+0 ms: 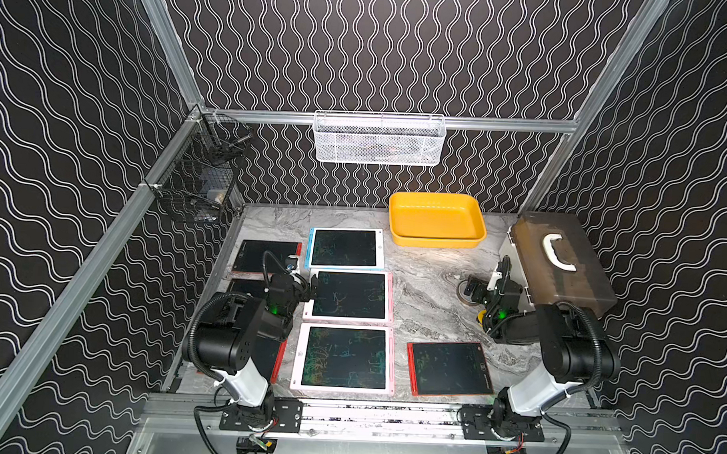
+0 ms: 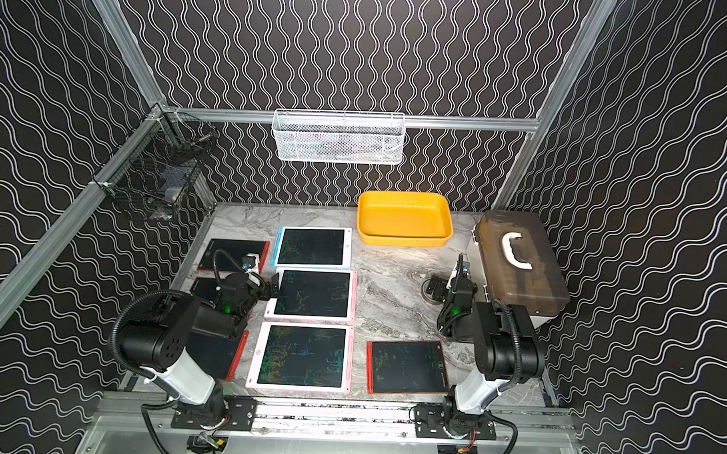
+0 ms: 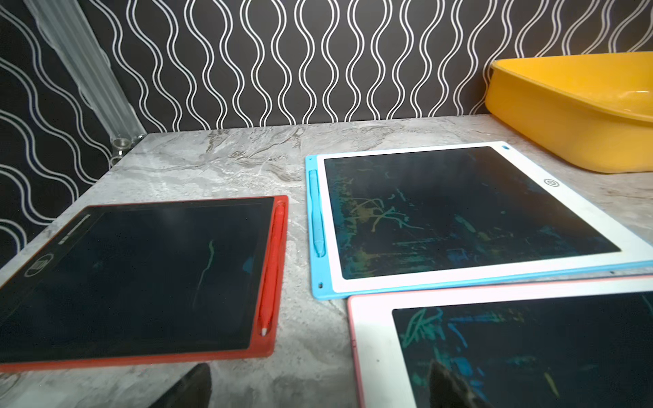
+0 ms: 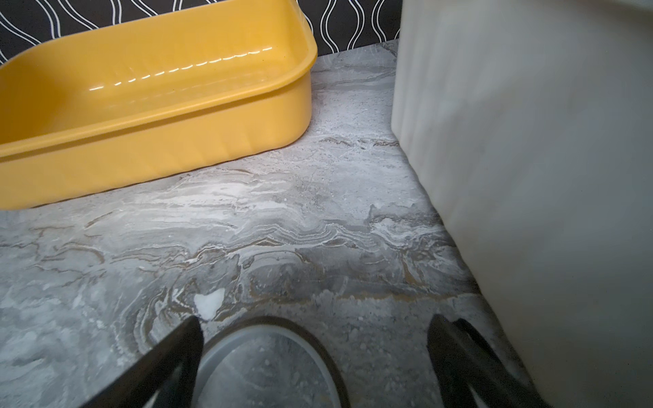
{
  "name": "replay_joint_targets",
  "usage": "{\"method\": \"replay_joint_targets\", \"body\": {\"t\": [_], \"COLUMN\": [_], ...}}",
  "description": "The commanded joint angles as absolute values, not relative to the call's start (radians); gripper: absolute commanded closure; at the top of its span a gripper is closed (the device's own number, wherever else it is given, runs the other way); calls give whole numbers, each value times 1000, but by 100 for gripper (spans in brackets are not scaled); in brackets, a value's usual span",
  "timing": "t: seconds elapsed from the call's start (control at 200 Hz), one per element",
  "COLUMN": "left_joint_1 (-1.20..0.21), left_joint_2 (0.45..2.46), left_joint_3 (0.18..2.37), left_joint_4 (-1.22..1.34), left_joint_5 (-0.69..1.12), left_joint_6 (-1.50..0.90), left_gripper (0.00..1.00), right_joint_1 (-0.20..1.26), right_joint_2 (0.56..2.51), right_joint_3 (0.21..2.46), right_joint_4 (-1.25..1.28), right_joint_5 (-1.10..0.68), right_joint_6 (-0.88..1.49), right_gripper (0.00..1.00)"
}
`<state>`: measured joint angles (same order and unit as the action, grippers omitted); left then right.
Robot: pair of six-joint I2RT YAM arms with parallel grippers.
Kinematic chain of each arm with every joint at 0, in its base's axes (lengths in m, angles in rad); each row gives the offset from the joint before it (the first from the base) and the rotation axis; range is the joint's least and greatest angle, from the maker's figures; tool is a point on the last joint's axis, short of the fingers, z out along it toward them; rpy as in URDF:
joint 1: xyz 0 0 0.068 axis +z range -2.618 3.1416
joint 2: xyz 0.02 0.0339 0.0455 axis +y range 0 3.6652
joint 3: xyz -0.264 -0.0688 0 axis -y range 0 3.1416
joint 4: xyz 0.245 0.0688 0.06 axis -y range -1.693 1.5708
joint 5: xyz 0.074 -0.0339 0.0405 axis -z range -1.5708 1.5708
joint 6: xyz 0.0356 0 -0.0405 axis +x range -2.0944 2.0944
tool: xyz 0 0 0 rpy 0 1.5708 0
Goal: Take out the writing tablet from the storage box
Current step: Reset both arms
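While both arms fold low over the table (image 1: 426, 280), the left gripper (image 3: 318, 367) hovers with jaws released, holding nothing, above the edge of a pink tablet (image 1: 349, 296). The right gripper (image 4: 316, 332) hangs with jaws spread, also holding nothing, over 1 roll of tape (image 4: 268, 326) beside 1 grey case (image 1: 560, 264). 7 tablets (image 1: 342, 358) lie flat on the table, all outside the 1 yellow box (image 1: 436, 239), which stands against the back wall.
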<state>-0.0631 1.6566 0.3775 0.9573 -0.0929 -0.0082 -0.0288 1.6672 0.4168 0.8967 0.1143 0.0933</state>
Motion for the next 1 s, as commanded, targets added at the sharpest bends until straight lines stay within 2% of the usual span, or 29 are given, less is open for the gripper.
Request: {"method": "replay_joint_targets", "body": {"t": [0.0, 0.711, 0.996], "left_joint_1": [-67, -97, -57], "left_joint_2": [1649, 1650, 1654], "left_joint_3": [375, 357, 384], "left_joint_4": [1013, 1051, 997], "left_joint_5": [-117, -173, -100], "left_joint_6": [16, 32, 11], "left_gripper": [1, 1, 1], "right_joint_1": [-29, -29, -29], "right_joint_2": [1659, 1666, 1667], "right_joint_3": [417, 409, 408], "right_joint_4": [931, 963, 963], "right_joint_5": [109, 107, 107], "right_joint_6": [86, 85, 85], "right_gripper": [0, 0, 0]}}
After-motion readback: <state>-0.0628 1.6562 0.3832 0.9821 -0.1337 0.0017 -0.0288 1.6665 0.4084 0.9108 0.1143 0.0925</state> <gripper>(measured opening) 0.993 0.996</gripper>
